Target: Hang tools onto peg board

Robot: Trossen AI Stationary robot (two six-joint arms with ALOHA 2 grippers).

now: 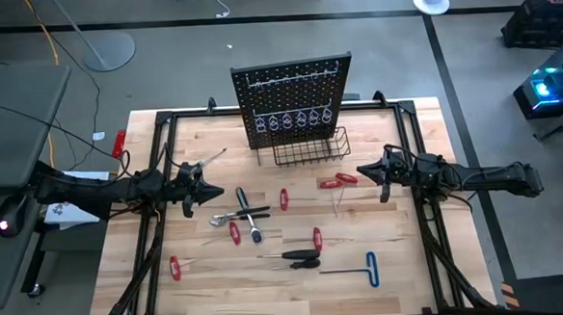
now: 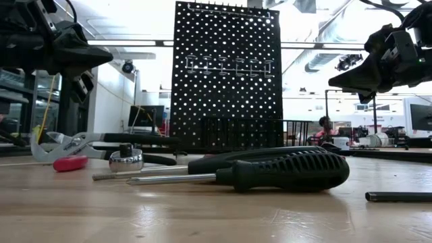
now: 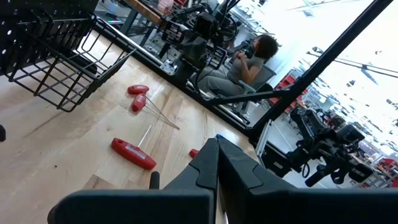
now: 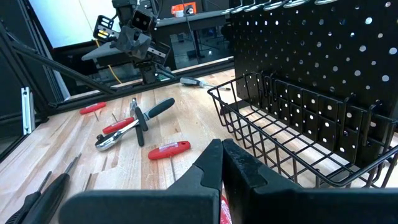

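The black peg board [image 1: 293,99] stands upright at the table's far middle, with a row of metal loop hooks [image 1: 302,120] and a wire basket [image 1: 310,148] at its foot. The tools lie flat on the wood before it: silver pliers [image 1: 234,216], several red-handled tools [image 1: 339,181], two black-handled screwdrivers [image 1: 299,260] and a blue T-handle key [image 1: 371,269]. My left gripper [image 1: 216,190] hovers shut at the left, above the table and level. My right gripper [image 1: 359,170] hovers shut at the right, near the red pair. Neither one touches anything.
A black metal frame [image 1: 164,120] runs round the tabletop's edges. A silver-tipped tool [image 1: 209,159] lies beside my left arm. Tools lie between the two grippers, and bare wood near the front edge. A person [image 3: 249,62] sits beyond the table's right side.
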